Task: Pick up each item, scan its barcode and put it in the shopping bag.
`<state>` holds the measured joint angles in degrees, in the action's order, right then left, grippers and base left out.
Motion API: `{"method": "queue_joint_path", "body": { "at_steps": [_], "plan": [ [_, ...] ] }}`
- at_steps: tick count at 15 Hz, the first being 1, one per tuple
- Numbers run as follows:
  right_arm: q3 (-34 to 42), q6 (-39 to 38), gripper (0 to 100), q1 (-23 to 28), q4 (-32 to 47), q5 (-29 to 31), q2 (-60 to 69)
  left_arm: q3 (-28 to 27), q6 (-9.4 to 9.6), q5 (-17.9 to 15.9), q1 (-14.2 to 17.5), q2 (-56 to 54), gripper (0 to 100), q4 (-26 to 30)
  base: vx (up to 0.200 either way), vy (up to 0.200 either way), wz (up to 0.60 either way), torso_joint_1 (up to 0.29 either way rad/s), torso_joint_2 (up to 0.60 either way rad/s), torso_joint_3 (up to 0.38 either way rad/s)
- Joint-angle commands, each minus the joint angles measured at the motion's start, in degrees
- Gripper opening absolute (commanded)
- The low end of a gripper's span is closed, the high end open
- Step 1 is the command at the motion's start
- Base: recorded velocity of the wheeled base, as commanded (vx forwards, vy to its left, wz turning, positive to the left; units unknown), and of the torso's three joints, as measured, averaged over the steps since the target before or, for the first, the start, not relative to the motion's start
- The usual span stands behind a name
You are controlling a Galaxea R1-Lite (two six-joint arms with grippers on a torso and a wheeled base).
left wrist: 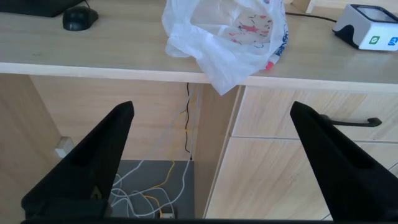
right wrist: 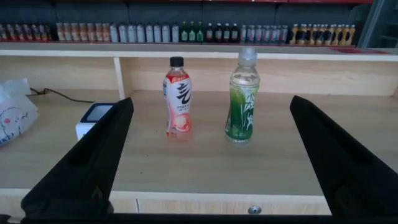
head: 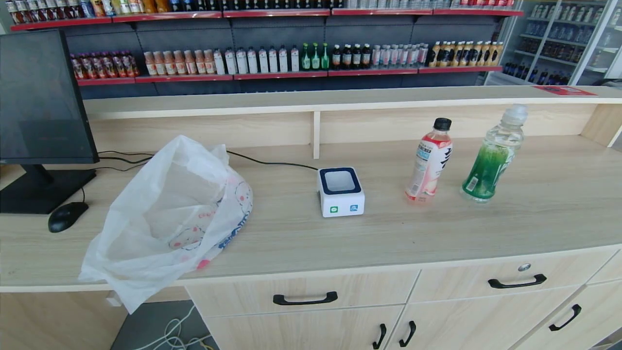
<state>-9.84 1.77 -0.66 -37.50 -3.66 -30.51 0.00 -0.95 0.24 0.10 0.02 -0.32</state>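
Left gripper, right gripper: agape (empty)

Nothing legible as plain wording. On pink bottle: white label with large dark brush-style characters down its side, plus a small blue patch of fine print. On green bottle: small white sticker low on the side, print too fine to tell. On scanner front: two square icons, one green, one blue. On bag: red cartoon print and blue lettering, crumpled past reading. On red sign: unreadable marks.
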Motion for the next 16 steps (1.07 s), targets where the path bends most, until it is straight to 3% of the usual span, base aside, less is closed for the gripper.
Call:
{"method": "queue_joint_path", "body": {
  "at_steps": [1, 2, 11, 16],
  "plan": [
    [-2.7, 0.1, 100, -1.8, -30.7, 0.0, -32.9, 0.0, -0.02, 0.0, 0.0, 0.1, 100, 0.0, 0.0, 0.0, 0.0, 0.0, 0.0, 0.0],
    [-6.9, 0.2, 100, -2.2, -36.9, 0.1, -41.1, 0.0, -0.02, 0.0, 0.0, 0.0, 100, 0.0, 0.0, 0.0, 0.0, 0.0, 0.0, 0.0],
    [-25.9, 0.3, 100, -10.1, -41.3, 4.1, -66.8, 0.0, -0.02, 0.0, 0.0, 0.1, 100, 0.0, 0.0, 0.0, 0.0, 0.0, 0.0, 0.0],
    [-25.5, -0.4, 100, -9.8, -43.1, 0.8, -74.3, 0.0, -0.02, 0.0, 0.0, 0.0, 100, 0.0, 0.0, 0.0, 0.0, 0.0, 0.0, 0.0]
  ]
}}
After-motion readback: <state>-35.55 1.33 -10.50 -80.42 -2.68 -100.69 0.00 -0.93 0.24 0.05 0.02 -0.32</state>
